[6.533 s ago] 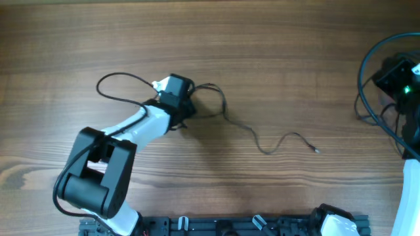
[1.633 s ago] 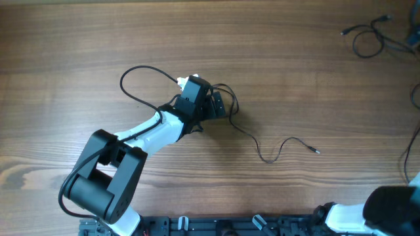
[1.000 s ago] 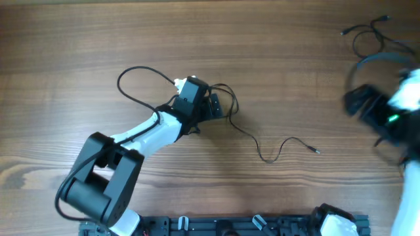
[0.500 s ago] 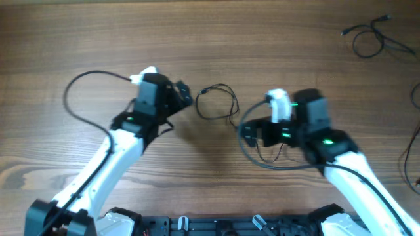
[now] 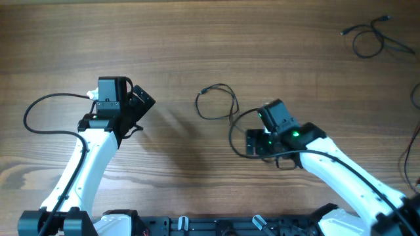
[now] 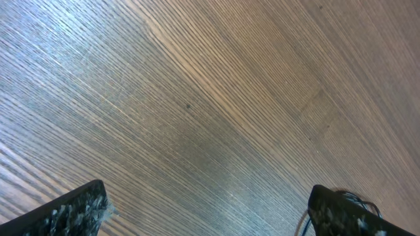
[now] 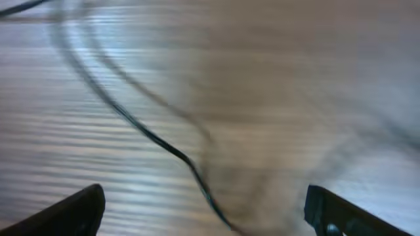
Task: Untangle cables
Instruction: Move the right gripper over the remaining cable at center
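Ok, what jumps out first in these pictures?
A thin black cable loop lies in the middle of the wooden table between the two arms, its tail running beneath the open right gripper. The left gripper, also open, hovers left of it, and a second cable bundle sits in the far right corner.

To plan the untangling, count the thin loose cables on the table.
3: one cable loops mid-table, tail hidden under the right arm; a second cable lies coiled at the top-right corner, and a third at the right edge below it.
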Available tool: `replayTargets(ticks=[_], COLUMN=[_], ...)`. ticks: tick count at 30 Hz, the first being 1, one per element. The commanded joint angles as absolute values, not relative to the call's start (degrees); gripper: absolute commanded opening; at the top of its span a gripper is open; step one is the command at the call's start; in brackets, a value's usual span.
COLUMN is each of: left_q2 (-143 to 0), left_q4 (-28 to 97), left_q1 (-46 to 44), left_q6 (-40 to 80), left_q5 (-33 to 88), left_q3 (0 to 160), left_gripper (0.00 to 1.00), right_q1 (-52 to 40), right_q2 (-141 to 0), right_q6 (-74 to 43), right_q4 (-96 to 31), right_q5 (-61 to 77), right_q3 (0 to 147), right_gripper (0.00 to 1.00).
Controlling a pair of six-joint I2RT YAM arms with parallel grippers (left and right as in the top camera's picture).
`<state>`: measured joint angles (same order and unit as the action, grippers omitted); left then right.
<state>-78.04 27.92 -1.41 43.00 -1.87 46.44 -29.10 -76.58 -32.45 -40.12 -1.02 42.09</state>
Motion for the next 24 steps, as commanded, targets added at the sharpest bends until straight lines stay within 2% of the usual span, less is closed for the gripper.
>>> replayTargets(ticks=[1, 4, 5, 7, 8, 9, 15, 16, 17, 19, 21, 24], left_q2=[-77.73, -77.73, -77.73, -77.73, -77.73, -77.73, -77.73, -77.73, -77.73, -77.73, -77.73, -77.73], left_q4=[27.94, 27.94, 27.94, 27.94, 27.94, 27.94, 27.94, 27.94, 27.94, 27.94, 27.94, 27.94], left_q1=[-1.1, -1.1, -1.1, -1.1, -1.1, -1.1, -1.1, -1.1, -1.1, -1.1, -1.1, -1.1], left_q6=[43.77, 43.77, 43.77, 43.77, 43.77, 43.77, 43.77, 43.77, 43.77, 43.77, 43.77, 43.79], left_q5=[-2.48, -2.46, -2.46, -2.48, -2.46, -2.46, -2.46, -2.46, -2.46, -2.46, -2.48, -2.46], left_q3=[46.5, 46.5, 46.5, 46.5, 46.5, 46.5, 46.5, 46.5, 46.5, 46.5, 46.5, 46.5], left_gripper=[1.0, 1.0, 1.0, 1.0, 1.0, 1.0, 1.0, 1.0, 1.0, 1.0, 1.0, 1.0], right_q1=[-28.86, -28.86, -28.84, -28.8, -28.67, -28.4, -26.79, -26.37, -26.13, -26.0, -26.0, -26.0], right_q2=[-71.85, -71.94, -72.84, -74.24, -75.5, -76.49, -77.49, -77.67, -78.02, -79.94, -82.13, -85.52], right_q6=[-56.95, -63.44, -66.89, -71.05, -74.19, -75.53, -76.64, -76.51, -76.47, -76.44, -76.42, -76.9], right_q4=[-43.66, -43.24, -41.58, -40.71, -40.82, -40.77, -40.29, -39.81, -39.35, -38.06, -36.53, -35.4], right_q5=[-4.36, -4.73, -6.26, -7.6, -8.32, -8.8, -17.52, -17.23, -16.62, -13.96, -11.33, -10.15], right_q3=[44.25, 44.05, 42.89, 41.5, 40.84, 40.69, 40.69, 40.64, 40.62, 40.53, 40.53, 40.53], right_gripper=[1.0, 0.99, 0.89, 0.84, 0.85, 1.0, 1.0, 0.93, 0.81, 0.69, 0.7, 0.78])
